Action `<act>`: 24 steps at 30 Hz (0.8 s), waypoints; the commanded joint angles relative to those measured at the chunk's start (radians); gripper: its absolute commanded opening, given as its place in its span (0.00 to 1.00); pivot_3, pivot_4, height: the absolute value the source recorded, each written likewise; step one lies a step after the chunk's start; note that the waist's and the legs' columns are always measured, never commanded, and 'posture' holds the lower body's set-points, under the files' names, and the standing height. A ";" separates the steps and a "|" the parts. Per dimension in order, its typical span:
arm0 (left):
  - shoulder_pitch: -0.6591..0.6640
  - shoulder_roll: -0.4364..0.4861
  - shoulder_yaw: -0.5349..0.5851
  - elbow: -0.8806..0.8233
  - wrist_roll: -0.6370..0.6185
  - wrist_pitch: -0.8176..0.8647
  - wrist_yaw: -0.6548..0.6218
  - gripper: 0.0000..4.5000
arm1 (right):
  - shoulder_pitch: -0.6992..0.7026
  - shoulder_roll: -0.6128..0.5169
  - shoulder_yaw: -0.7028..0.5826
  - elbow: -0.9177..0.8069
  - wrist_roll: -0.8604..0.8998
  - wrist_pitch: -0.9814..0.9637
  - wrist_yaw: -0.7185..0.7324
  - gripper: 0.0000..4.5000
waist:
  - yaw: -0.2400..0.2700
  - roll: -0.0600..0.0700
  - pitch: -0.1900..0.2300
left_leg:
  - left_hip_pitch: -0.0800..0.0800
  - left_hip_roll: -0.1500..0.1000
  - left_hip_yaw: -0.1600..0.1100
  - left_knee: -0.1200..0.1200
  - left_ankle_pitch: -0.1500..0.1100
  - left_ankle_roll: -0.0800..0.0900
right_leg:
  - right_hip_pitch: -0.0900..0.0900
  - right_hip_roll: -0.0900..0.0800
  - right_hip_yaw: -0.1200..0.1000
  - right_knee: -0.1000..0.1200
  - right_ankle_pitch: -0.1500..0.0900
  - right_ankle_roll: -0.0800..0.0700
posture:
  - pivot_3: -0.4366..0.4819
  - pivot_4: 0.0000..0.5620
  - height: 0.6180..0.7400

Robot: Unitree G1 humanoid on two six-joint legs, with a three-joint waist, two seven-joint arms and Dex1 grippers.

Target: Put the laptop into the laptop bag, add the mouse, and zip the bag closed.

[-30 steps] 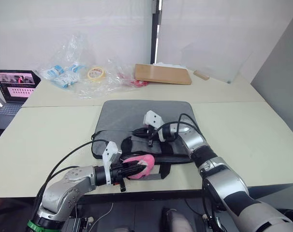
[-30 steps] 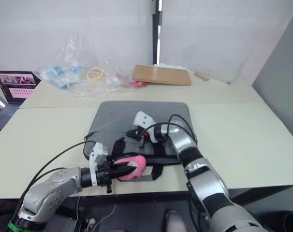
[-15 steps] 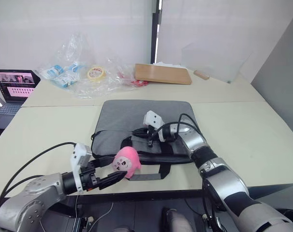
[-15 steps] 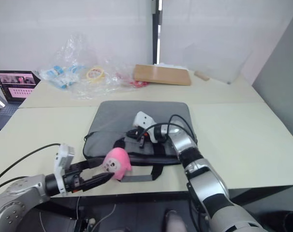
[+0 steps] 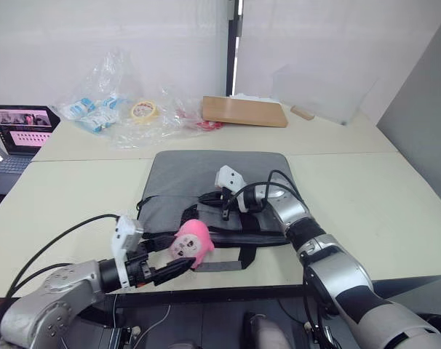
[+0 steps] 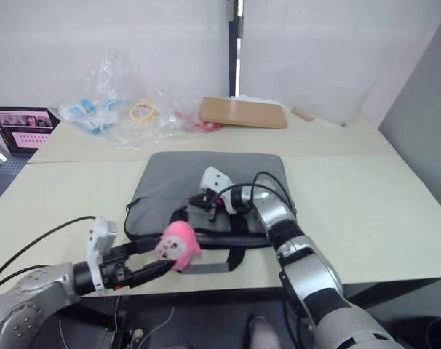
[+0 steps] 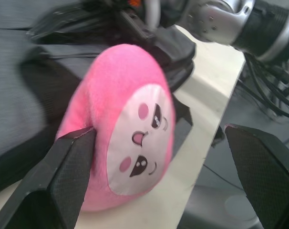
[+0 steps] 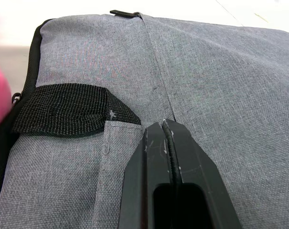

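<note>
Where two cream tables (image 5: 366, 196) meet, laptop bag (image 5: 206, 178) lies near the front edge; left gripper (image 5: 164, 263) spread around pink toy (image 5: 191, 244), right gripper (image 5: 204, 198) pressed together on bag.

Grey laptop bag (image 5: 206, 178), black-edged; pink toy (image 5: 191, 243).

I see the laptop bag (image 8: 221, 86) as coarse grey woven cloth, matt, with black webbing strap handles (image 8: 63, 109) of ribbed weave. The pink toy (image 7: 120, 119) looks like soft fuzzy plush, its face a smoother pale patch. My left gripper (image 7: 159, 181) has finely textured matt black fingers (image 7: 70, 167). My right gripper (image 8: 170, 136) fingers are smooth black plastic, lightly scratched. The table (image 5: 380, 196) looks matt and smooth.
</note>
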 commanded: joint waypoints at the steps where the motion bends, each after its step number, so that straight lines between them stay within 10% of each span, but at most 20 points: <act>1: -0.034 0.008 0.046 -0.025 -0.022 -0.019 0.003 1.00 | -0.001 -0.012 -0.011 0.033 -0.018 0.012 -0.015 0.00 | 0.000 0.000 0.000 | 0.000 0.000 0.000 0.000 0.000 0.000 | 0.000 0.000 0.000 0.000 0.000 0.000 | 0.48 0.27 1.00; 24: 0.145 0.087 0.548 0.178 0.032 -0.120 -0.044 1.00 | -0.005 -0.023 -0.029 0.077 -0.017 -0.021 -0.027 0.00 | 0.000 0.001 0.001 | 0.000 0.000 0.000 -0.001 0.000 -0.001 | 0.000 0.000 -0.001 0.000 -0.001 0.000 | 0.48 0.27 1.00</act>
